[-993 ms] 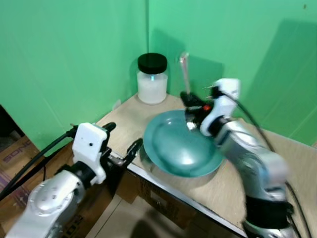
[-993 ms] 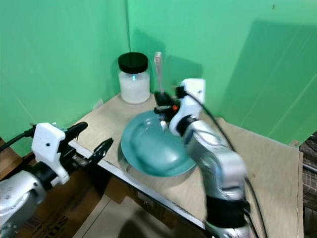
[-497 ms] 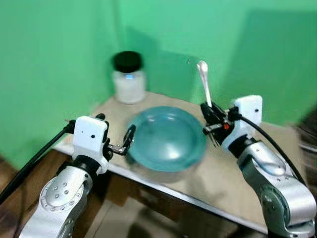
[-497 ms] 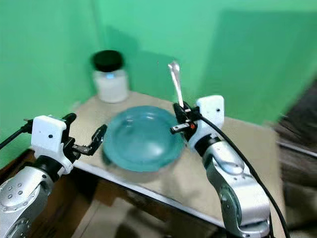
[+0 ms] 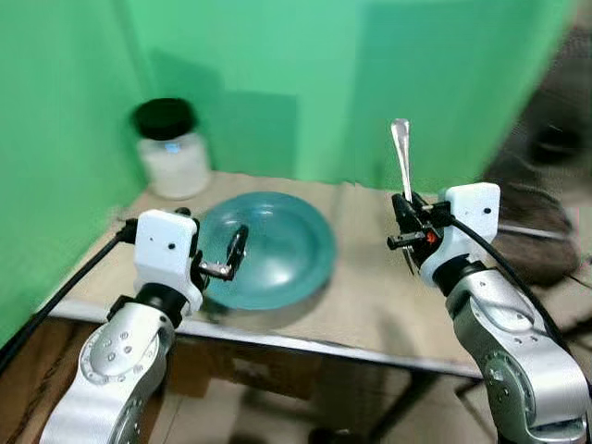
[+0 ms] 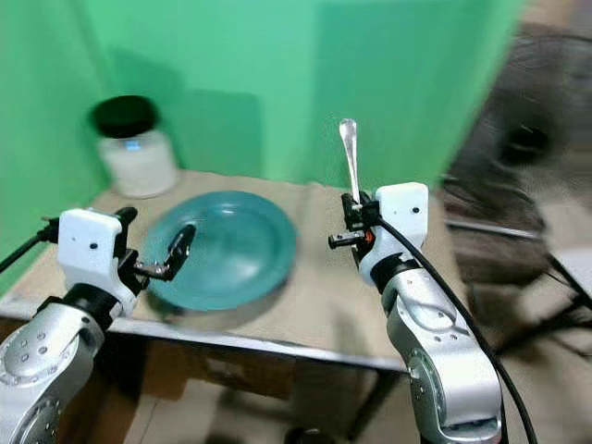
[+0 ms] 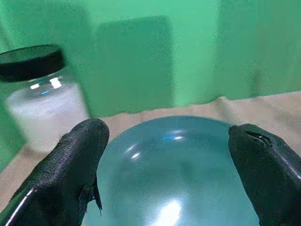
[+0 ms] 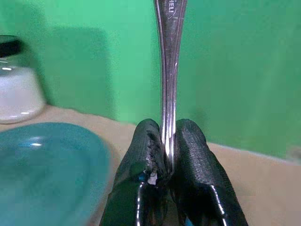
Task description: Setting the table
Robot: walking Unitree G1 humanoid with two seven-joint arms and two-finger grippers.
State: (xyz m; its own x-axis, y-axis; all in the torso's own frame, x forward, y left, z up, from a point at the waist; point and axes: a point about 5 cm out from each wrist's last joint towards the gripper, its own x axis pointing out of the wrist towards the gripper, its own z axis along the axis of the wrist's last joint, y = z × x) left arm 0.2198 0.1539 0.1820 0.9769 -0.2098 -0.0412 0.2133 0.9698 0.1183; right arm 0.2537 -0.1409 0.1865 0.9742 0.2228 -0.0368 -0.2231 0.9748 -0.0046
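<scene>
Steel is what my right end effector [image 8: 165, 155] is clenched on: a piece of cutlery [image 5: 401, 153], gripped low on the shaft so its handle stands upright above the fingers [image 8: 141, 160]. A second ago I had that arm reaching over the teal plate [image 5: 277, 242], near its far rim; half a second ago it was at the plate's right edge, and now it hangs over bare table [image 5: 370, 296] to the right of the plate, apart from it. The camera has swung right as well, so part of the shift is the view. I judge the cutlery is about ready to be carried off to the right, away from the plate. My left end effector [image 7: 169, 155] is spread wide and empty at the plate's near-left rim, much as it was. Beyond it, the black-lidded jar [image 5: 171, 148] sits in the table's back corner.
</scene>
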